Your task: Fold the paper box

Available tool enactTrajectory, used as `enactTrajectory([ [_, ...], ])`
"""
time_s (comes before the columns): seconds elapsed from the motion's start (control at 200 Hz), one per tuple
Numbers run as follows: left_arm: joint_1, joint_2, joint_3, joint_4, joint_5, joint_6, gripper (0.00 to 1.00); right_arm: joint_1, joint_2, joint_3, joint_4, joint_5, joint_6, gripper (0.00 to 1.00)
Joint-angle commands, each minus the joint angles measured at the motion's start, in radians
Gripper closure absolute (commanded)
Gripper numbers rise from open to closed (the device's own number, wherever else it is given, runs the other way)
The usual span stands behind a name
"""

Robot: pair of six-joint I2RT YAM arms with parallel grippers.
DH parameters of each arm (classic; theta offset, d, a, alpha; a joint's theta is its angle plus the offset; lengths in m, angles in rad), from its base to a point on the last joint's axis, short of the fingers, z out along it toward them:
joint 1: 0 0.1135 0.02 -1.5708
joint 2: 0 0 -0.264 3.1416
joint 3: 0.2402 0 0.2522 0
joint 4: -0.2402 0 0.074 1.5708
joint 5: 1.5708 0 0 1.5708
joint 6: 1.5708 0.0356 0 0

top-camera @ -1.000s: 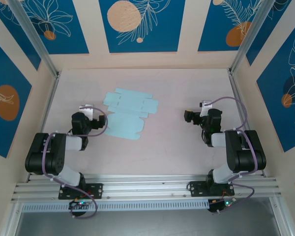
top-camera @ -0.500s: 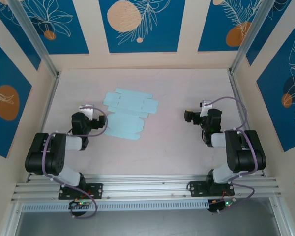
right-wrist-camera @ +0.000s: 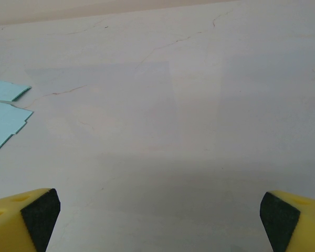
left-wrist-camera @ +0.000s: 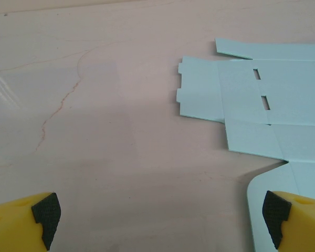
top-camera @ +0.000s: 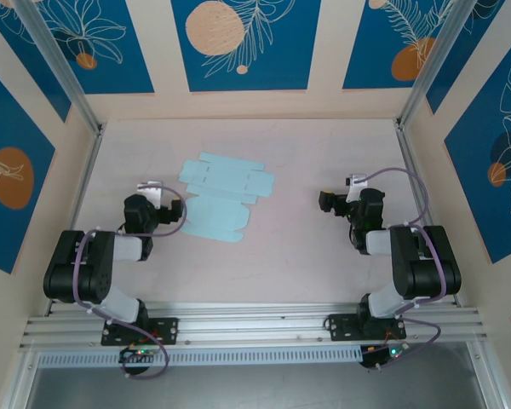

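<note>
Both my grippers empty and spread wide, the paper box flat on the table by my left one.

My left gripper (top-camera: 177, 210) sits low over the table (top-camera: 298, 256), jaws fully apart with nothing between them; from its wrist view, its right fingertip (left-wrist-camera: 277, 211) sits at the near edge of the paper box (left-wrist-camera: 262, 105). The box (top-camera: 221, 198) is an unfolded pale-blue die-cut sheet lying flat left of the table's middle, flaps and tabs spread out and two small slots cut in one panel. My right gripper (top-camera: 328, 202) is well apart from it on the right, jaws just as wide, holding nothing, over bare table; only the sheet's edge (right-wrist-camera: 2, 115) shows at the far left of its wrist view.
</note>
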Motion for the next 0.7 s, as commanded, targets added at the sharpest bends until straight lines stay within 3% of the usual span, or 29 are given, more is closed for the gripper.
enactTrajectory([
  [0.0, -0.005, -0.002, 0.011, 0.019, 0.008, 0.009, 0.00, -0.005, -0.001, 0.019, 0.007, -0.013, -0.011, 0.00],
  [0.295, -0.004, -0.007, 0.013, 0.013, 0.007, 0.007, 0.00, -0.006, -0.002, 0.020, 0.006, -0.014, -0.010, 0.00],
  [0.485, -0.004, -0.127, 0.028, -0.108, -0.015, -0.002, 0.00, -0.006, -0.006, 0.018, 0.009, -0.013, -0.011, 0.00],
  [0.695, -0.004, -0.295, 0.091, -0.316, -0.048, -0.064, 0.00, -0.016, -0.124, 0.166, -0.372, 0.021, 0.048, 0.00],
])
